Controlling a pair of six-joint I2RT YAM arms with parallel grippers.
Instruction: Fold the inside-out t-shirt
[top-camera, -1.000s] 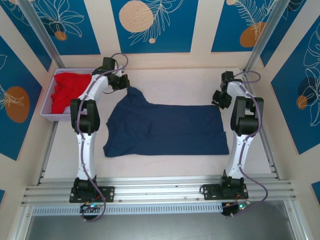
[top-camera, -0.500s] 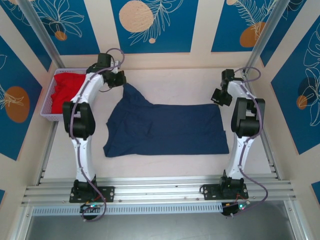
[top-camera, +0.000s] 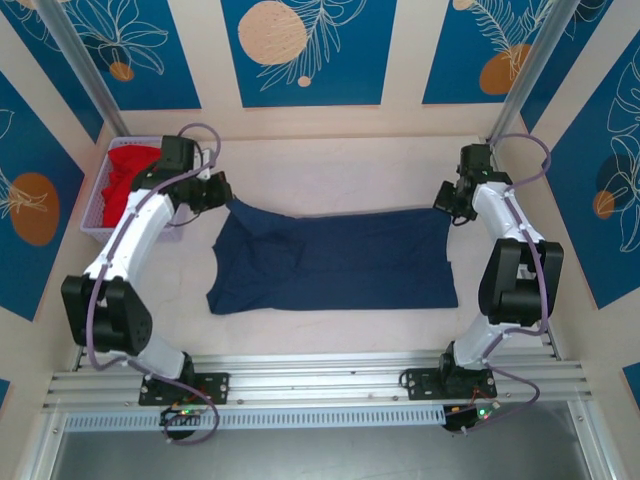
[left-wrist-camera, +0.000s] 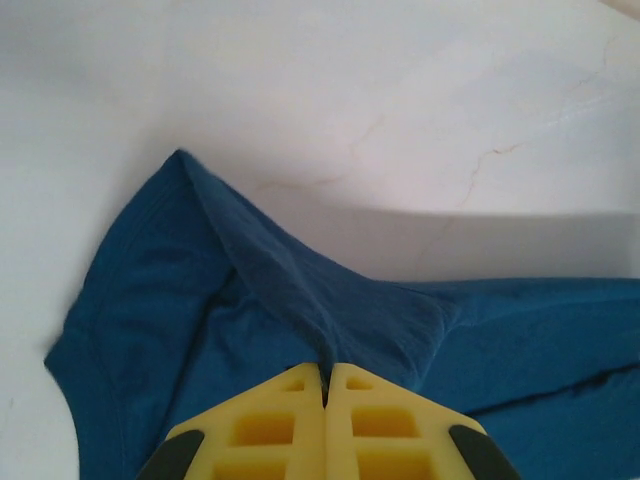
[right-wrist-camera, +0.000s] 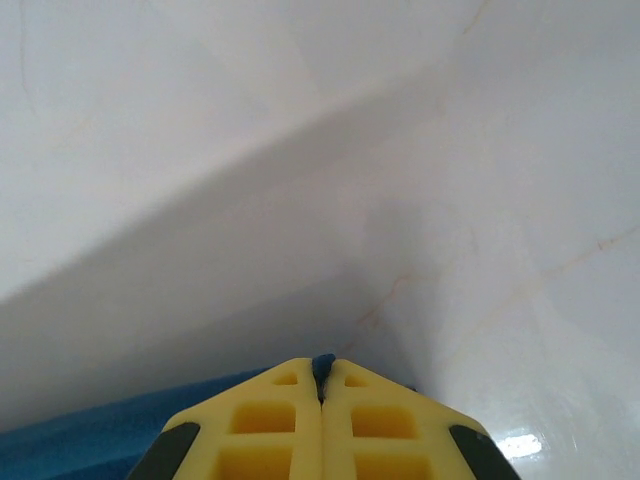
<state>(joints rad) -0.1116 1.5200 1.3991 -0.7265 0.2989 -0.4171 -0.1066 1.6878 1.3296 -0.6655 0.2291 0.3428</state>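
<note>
Your left end effector (left-wrist-camera: 326, 370) pinching the t-shirt (top-camera: 330, 258) at its far-left corner, your right end effector (right-wrist-camera: 322, 364) pinching its far-right corner

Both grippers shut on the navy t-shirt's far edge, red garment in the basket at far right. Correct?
Not quite. The top external view shows the basket with the red garment at far left, not right. The rest holds: left gripper and right gripper are both shut on the far edge of the navy t-shirt.
</note>
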